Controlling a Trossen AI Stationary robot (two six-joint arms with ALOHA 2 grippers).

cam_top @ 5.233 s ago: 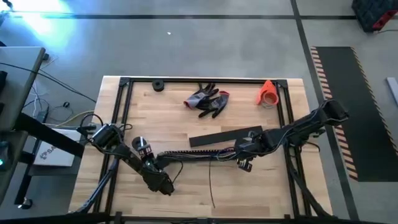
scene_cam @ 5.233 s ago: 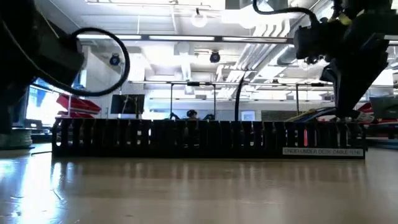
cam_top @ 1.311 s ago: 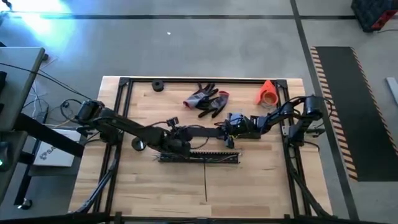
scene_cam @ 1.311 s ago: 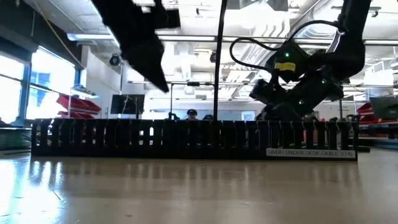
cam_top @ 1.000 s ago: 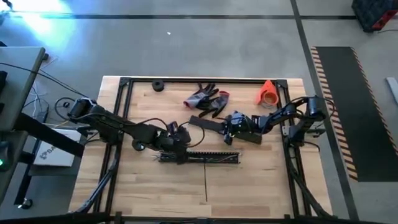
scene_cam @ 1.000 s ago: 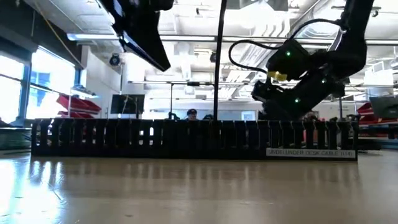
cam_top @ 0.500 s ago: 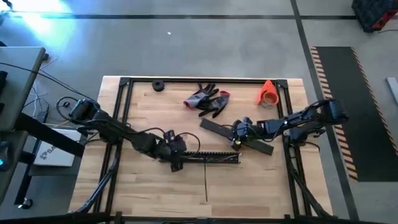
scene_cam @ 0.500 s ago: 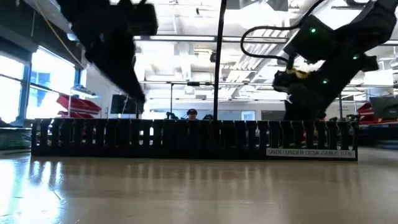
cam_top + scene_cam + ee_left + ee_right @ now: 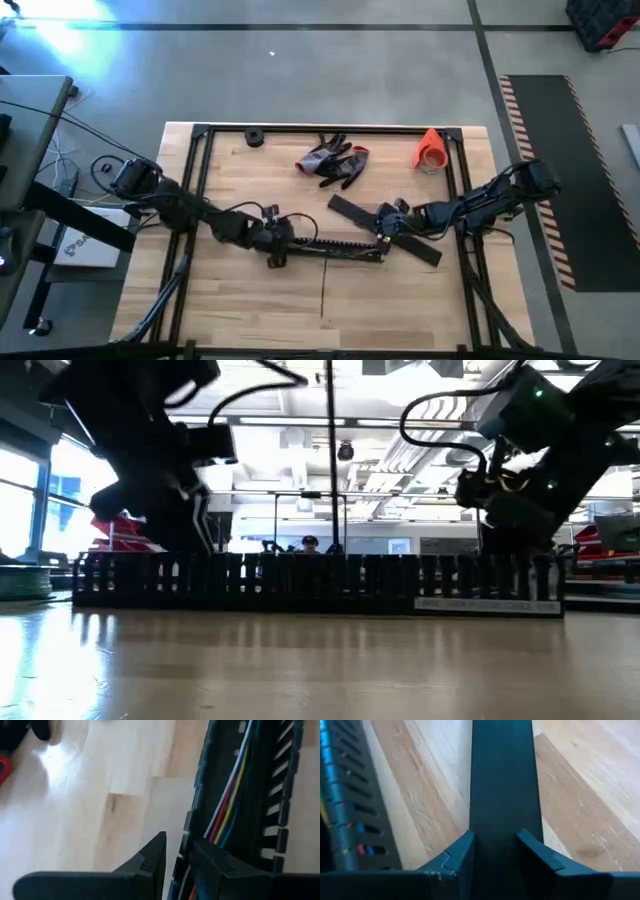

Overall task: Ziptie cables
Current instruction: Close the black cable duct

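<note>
Left gripper [image 9: 177,857] jaws clamped on the wall of the slotted tray [image 9: 325,248], steadying it; cables [image 9: 231,795] lie inside, mid-table. Right gripper [image 9: 495,851] jaws clamped on the flat cover [image 9: 502,780], held angled beside the tray, prob to cap it next

**Colours on the desk**

The desk [image 9: 300,310] is pale blond wood with a black frame. The slotted channel [image 9: 330,247] is black; the cables [image 9: 231,795] in it run white, blue, yellow and red. A flat black strip [image 9: 502,795] sits between the dark fingers of the right tool [image 9: 495,851]. The gloves [image 9: 333,162] are grey and, it seems, red-edged. An orange cone-like thing [image 9: 430,149] lies near the desk's corner.
</note>
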